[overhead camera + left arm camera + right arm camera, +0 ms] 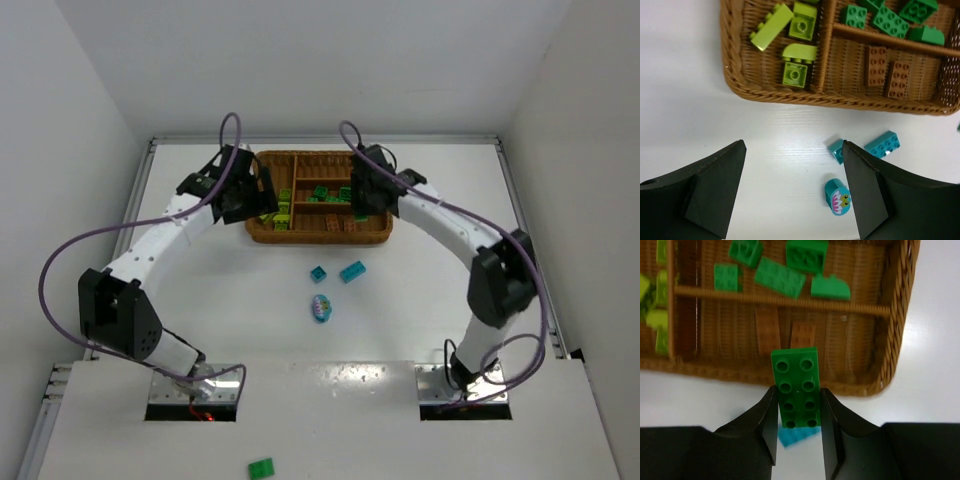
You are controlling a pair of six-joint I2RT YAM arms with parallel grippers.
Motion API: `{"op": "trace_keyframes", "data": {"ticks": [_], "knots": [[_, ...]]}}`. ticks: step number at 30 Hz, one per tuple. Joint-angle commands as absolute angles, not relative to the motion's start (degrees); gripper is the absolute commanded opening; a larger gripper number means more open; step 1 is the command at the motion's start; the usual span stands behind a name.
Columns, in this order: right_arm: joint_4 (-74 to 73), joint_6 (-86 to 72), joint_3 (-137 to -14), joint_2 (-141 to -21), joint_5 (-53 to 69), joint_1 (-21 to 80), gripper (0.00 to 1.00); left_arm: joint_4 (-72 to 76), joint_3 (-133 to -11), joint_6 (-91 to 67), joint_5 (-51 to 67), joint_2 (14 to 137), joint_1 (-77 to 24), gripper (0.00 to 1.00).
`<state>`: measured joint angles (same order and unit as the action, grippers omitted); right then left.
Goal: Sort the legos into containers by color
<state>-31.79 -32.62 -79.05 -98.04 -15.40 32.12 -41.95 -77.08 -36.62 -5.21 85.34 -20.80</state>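
Dark green, lime and orange-brown looked largely sorted. In the wicker tray [320, 240] the narrow side section held the lime green bricks [794, 74], one long section held several dark green bricks [779, 277], and the section nearest the arms held two orange-brown bricks [876, 66].

The right gripper [796, 405] was clamped on a dark green eight-stud brick [796, 375]. It held the brick by its long sides, over the tray's near wall. I judged that the brick needed to go one section further in to join its colour.

The left gripper [792, 195] hung with its jaws spread wide and nothing between them, above the table just in front of the tray's left end.

Teal seemed to be the colour left to do. Two teal bricks [352, 271] and a rounded teal piece with a printed face [321, 308] lay on the table near the tray. I could not see teal in any section. A stray green brick [261, 467] sat well apart from the rest, on the near platform [330, 420] between and behind the arm bases, and its reach looked awkward.

The table [200, 290] was smooth, matt white with a raised edge. The platform was white too, and slightly speckled. Plain white walls [60, 120] closed in the left, right and far sides. Purple cables [60, 260] looped along both arms.
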Motion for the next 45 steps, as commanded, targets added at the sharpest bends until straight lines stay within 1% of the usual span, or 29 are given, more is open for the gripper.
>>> {"op": "trace_keyframes", "data": {"ticks": [1, 2, 5, 11, 12, 13, 14, 15, 17, 18, 21, 23, 24, 26, 27, 29, 30, 32, 34, 35, 39, 43, 45], "knots": [[-31.4, -31.1, -88.0, -107.8, -12.6, 29.4, 0.20, -41.2, -76.7, -38.6, -6.4, 81.8, -19.2, 0.84], [-31.4, -31.1, -92.2, -109.9, -12.6, 28.8, 0.20, -41.2, -76.7, -38.6, -6.4, 81.8, -19.2, 0.84], [-31.4, -31.1, -99.7, -116.9, -12.0, 27.4, 0.21, -41.2, -76.7, -38.6, -6.4, 81.8, -18.6, 0.84], [-31.9, -32.3, -110.2, -126.6, -10.7, 24.7, 0.22, -41.2, -75.7, -38.1, -6.4, 81.8, -18.1, 0.84], [-31.9, -33.0, -111.2, -128.3, -10.7, 24.7, 0.24, -41.2, -75.7, -37.5, -6.4, 81.8, -18.1, 0.84], [-30.9, -33.0, -111.7, -128.3, -10.7, 24.7, 0.29, -41.2, -75.7, -37.5, -6.4, 81.8, -18.1, 0.84], [-30.3, -33.0, -111.7, -128.3, -11.9, 24.7, 0.50, -41.2, -75.7, -37.5, -6.4, 82.3, -18.1, 0.84], [-30.3, -33.6, -111.7, -128.3, -12.6, 24.7, 0.58, -41.2, -75.7, -37.5, -5.8, 82.4, -18.1, 0.84], [-30.3, -33.6, -112.3, -127.5, -13.7, 24.7, 0.66, -41.2, -75.7, -37.5, -5.3, 82.4, -18.1, 0.84], [-30.3, -33.6, -112.3, -126.8, -14.2, 24.7, 0.66, -41.2, -75.1, -37.5, -5.3, 82.4, -18.1, 0.84], [-30.3, -33.0, -106.7, -121.3, -15.5, 24.7, 0.66, -41.2, -74.5, -36.9, -5.3, 82.4, -18.1, 0.84], [-27.9, -33.0, -97.3, -116.4, -15.5, 25.2, 0.66, -41.2, -74.0, -36.2, -5.8, 81.7, -18.1, 0.84], [-26.8, -33.0, -89.4, -110.6, -15.5, 25.7, 0.66, -41.2, -74.0, -36.2, -5.8, 81.7, -18.1, 0.84], [-25.2, -33.6, -81.3, -104.8, -14.2, 27.2, 0.66, -41.2, -73.4, -35.7, -6.3, 80.6, -18.1, 0.84], [-24.7, -34.1, -74.0, -102.2, -13.3, 27.8, 0.66, -41.2, -72.7, -35.7, -6.3, 80.6, -18.1, 0.84], [-25.3, -37.8, -67.5, -95.2, -13.3, 29.8, 0.71, -41.2, -72.1, -35.7, -6.3, 80.6, -18.1, 0.84], [-25.3, -39.3, -61.6, -93.2, -12.3, 30.4, 0.77, -41.2, -71.4, -35.7, -6.3, 80.6, -18.6, 0.84], [-24.0, -45.0, -54.4, -88.1, -10.3, 32.6, 0.82, -40.7, -70.7, -35.7, -6.3, 80.6, -19.3, 0.84], [-22.4, -49.7, -51.1, -86.3, -10.3, 34.2, 0.84, -40.2, -70.1, -36.2, -6.3, 80.6, -19.9, 0.84], [-21.3, -54.6, -49.2, -86.3, -10.9, 35.7, 0.85, -40.2, -70.1, -36.2, -6.3, 80.6, -20.0, 0.84], [-18.6, -59.0, -49.2, -88.2, -10.8, 38.1, 0.87, -40.2, -70.1, -36.7, -6.3, 80.6, -21.2, 0.84], [-18.7, -59.9, -53.2, -95.6, -9.5, 38.8, 0.87, -40.2, -70.1, -37.9, -7.5, 80.1, -21.2, 0.84], [-18.7, -59.3, -55.5, -97.4, -9.0, 38.8, 0.87, -40.2, -70.1, -37.9, -7.5, 79.5, -21.2, 0.84]]}}
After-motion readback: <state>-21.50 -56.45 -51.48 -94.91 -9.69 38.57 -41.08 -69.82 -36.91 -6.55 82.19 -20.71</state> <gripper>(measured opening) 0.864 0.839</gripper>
